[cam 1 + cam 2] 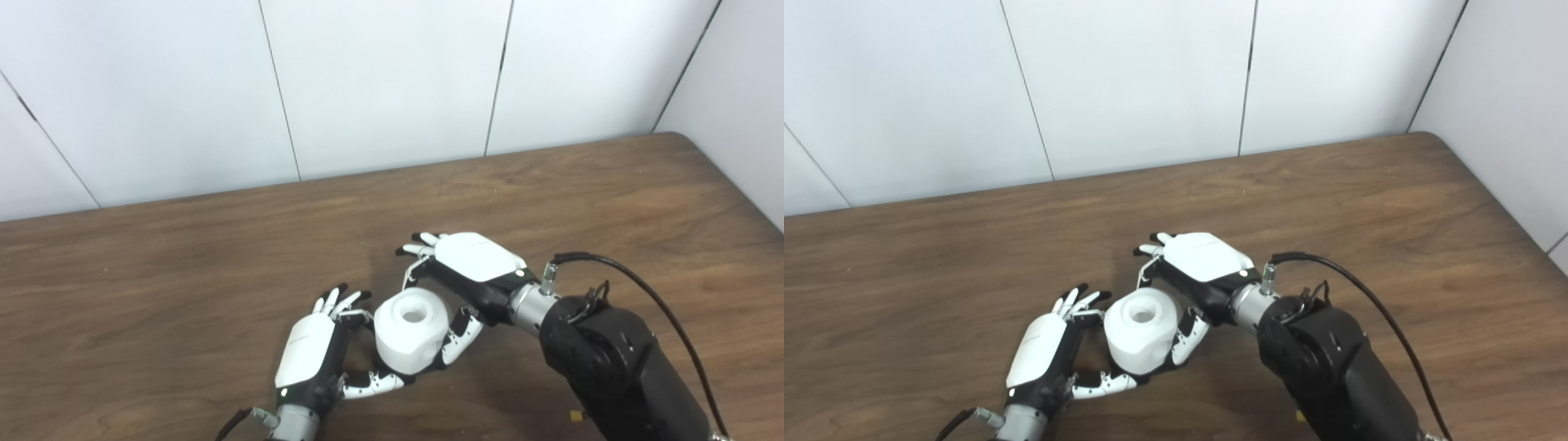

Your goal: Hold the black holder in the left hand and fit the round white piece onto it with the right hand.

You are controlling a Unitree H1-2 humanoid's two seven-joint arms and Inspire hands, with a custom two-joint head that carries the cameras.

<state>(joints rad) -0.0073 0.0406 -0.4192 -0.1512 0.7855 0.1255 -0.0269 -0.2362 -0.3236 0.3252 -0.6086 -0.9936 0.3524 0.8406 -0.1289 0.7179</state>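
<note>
Nearest the camera, the black right forearm [618,367] leads up to the right hand [456,288], whose fingers are spread above the round white plastic piece with a central bore [410,331], with only the thumb against its right side and the bore axis pointing upward. Just left of the white piece, the left hand [318,355] is cupped against it with spread fingers [337,300]; what it grips cannot be told. No black holder is distinguishable, and neither view reveals more.
</note>
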